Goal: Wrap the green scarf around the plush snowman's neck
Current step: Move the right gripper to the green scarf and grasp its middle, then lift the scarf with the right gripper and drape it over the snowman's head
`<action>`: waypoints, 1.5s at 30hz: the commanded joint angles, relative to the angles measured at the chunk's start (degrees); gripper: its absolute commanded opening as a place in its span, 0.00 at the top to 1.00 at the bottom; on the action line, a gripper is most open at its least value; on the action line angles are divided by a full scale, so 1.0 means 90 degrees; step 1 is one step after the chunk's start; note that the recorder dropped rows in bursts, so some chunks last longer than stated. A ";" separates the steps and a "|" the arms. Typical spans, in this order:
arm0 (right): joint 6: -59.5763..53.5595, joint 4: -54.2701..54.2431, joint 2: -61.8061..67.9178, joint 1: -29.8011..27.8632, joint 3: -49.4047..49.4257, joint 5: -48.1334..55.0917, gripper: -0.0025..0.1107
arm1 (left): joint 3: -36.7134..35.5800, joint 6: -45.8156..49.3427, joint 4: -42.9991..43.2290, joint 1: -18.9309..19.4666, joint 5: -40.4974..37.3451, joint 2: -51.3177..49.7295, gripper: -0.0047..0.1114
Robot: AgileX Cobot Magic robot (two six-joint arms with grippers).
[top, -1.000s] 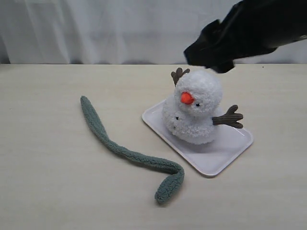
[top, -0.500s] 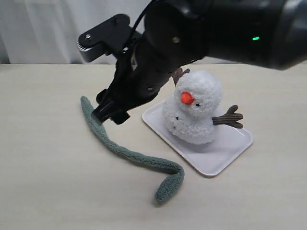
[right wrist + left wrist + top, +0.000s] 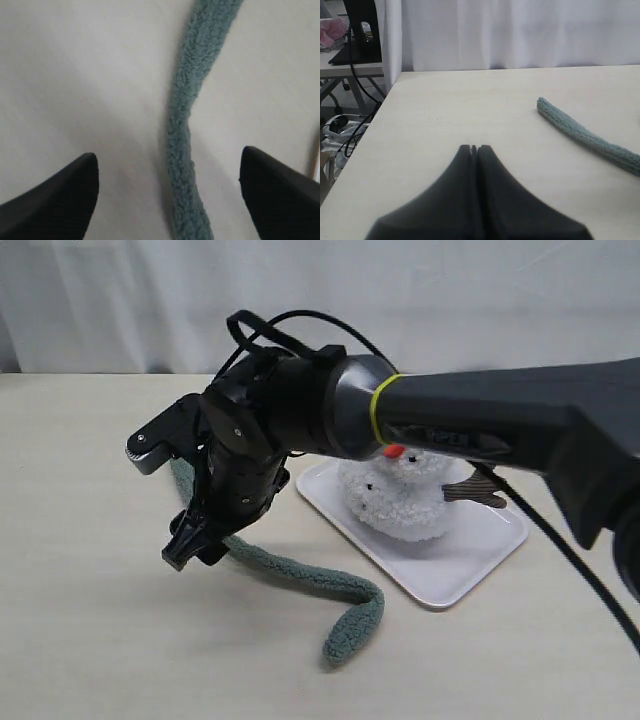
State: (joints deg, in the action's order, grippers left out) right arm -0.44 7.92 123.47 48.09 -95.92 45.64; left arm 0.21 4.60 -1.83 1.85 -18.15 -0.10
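Stretching diagonally across the table [image 3: 100, 630], the green scarf [image 3: 300, 575] lies flat.

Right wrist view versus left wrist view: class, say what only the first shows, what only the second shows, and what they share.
Only the right wrist view: the right gripper, jaws wide open, above a middle stretch of the green scarf. Only the left wrist view: the left gripper, shut and empty, the scarf's rounded end, a white curtain, and clutter beyond the pale table. Both: the scarf lying on that table.
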 commanded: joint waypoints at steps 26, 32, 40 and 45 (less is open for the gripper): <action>-0.0168 0.0350 0.1043 -0.0202 -0.0157 -0.0663 0.94 | -0.0023 -0.0022 -0.0045 0.0011 0.0056 0.0011 0.96; -0.0245 0.0464 0.0549 -0.0065 -0.0157 -0.0198 0.94 | -0.0023 -0.0022 -0.0045 0.0011 0.0056 0.0011 0.96; -0.0187 0.0535 -0.0573 0.0024 -0.0157 0.0670 0.94 | -0.0023 -0.0022 -0.0045 0.0011 0.0056 0.0011 0.96; 0.0049 0.0535 -0.1333 0.0024 -0.0157 0.1279 0.94 | -0.0023 -0.0022 -0.0045 0.0011 0.0056 0.0011 0.96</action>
State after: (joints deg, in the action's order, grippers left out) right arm -1.63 12.47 115.08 48.23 -97.35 53.90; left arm 0.21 4.60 -1.83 1.85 -18.15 -0.10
